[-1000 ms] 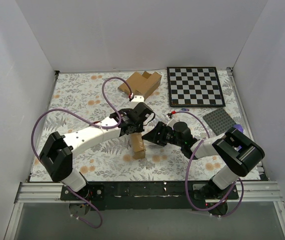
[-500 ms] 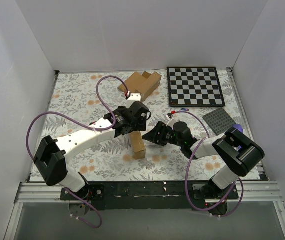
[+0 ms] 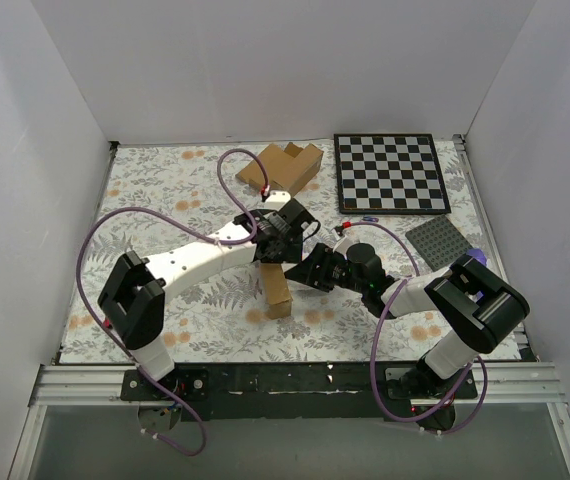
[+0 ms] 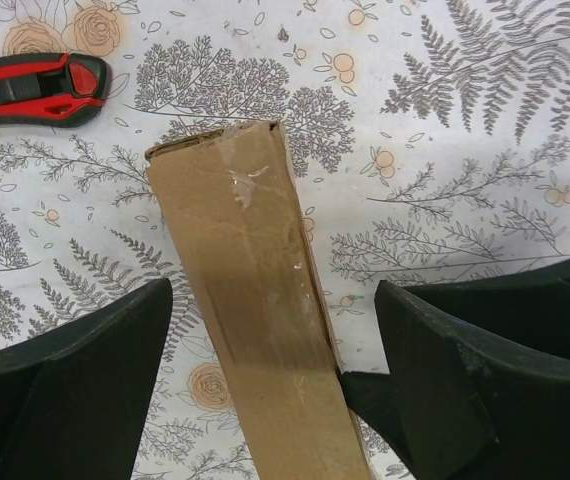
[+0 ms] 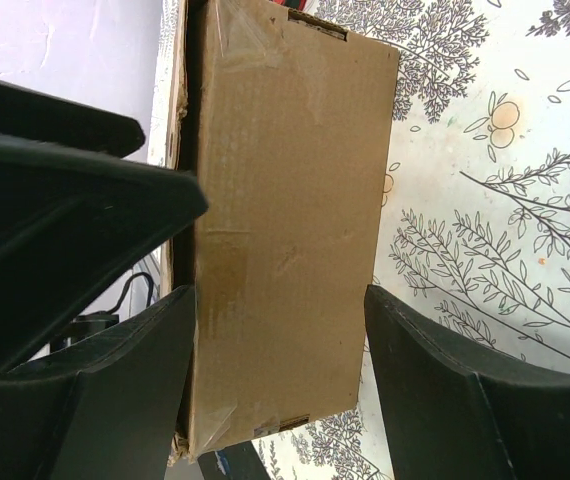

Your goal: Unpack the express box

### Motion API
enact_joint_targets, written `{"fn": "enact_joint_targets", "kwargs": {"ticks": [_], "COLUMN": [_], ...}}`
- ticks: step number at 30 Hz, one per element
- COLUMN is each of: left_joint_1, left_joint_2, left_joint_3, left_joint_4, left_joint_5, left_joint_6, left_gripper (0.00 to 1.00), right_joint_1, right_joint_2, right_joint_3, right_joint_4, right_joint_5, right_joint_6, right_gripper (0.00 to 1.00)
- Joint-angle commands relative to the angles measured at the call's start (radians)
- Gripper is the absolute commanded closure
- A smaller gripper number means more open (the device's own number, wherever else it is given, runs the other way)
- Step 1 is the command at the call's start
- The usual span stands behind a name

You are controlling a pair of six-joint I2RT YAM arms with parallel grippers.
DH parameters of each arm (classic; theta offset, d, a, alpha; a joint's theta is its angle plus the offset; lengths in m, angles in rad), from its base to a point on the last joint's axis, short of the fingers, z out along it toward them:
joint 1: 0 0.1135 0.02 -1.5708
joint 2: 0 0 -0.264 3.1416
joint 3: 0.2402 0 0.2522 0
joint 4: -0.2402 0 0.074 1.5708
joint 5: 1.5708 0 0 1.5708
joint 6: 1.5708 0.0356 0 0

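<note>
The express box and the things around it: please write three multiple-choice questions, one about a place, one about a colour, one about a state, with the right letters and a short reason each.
1. Where on the tablecloth does the checkerboard lie?
A) far right corner
B) near left corner
C) near edge, middle

2. Which colours has the utility knife?
A) blue and white
B) red and black
C) all yellow

3. How does the left tool stand at the express box?
A) shut on it
B) open, one finger on each side
C) far from it

1 A: the top view shows it far back on the right.
2 B: the left wrist view shows a red body with black parts.
3 B: tablecloth shows between each finger and the box.
</note>
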Motion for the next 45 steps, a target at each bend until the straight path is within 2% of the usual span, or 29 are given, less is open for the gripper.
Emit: {"fn": "enact_joint_targets", "kwargs": {"ticks": [1, 10, 13, 14, 16, 23, 27, 32, 45], "left_joint_1": [-0.004, -0.007, -0.007, -0.007, -0.007, -0.007, -0.007, -0.007, -0.007], "left_joint_2": [0.047, 0.015, 0.001, -0.001, -0.010, -0.045, -0.054, -0.068, -0.228], "left_joint_3": [0.074, 0.061, 0.043, 0.041, 0.040, 0.040, 0.029, 0.014, -0.135], "left_joint_4": [-0.124, -0.159, -0.150, -0.150, -0.148, -0.127, -0.115, -0.110, 0.000], "left_joint_5": [-0.056, -0.084, -0.079, -0.079, -0.081, -0.090, -0.087, -0.078, -0.082], "left_joint_6": [-0.029, -0.029, -0.025, -0.027, -0.027, -0.010, -0.006, -0.002, 0.008], "left_gripper": [0.19, 0.27, 0.41, 0.49, 0.55, 0.66, 0.78, 1.00, 1.00], "right_joint_1": [0.000, -0.002, 0.000, 0.000, 0.000, 0.000, -0.002, -0.002, -0.002], "right_joint_2": [0.011, 0.011, 0.011, 0.011, 0.010, 0.010, 0.014, 0.016, 0.010], "right_joint_3": [0.007, 0.005, 0.007, 0.010, 0.012, 0.015, 0.018, 0.019, 0.010], "right_joint_4": [-0.064, -0.066, -0.067, -0.067, -0.072, -0.079, -0.079, -0.079, -0.076], "right_joint_5": [0.022, 0.022, 0.022, 0.022, 0.022, 0.022, 0.023, 0.023, 0.025], "right_joint_6": [-0.046, -0.049, -0.050, -0.050, -0.050, -0.055, -0.058, -0.058, -0.055], "right_gripper": [0.26, 0.26, 0.26, 0.26, 0.26, 0.27, 0.27, 0.26, 0.27]}}
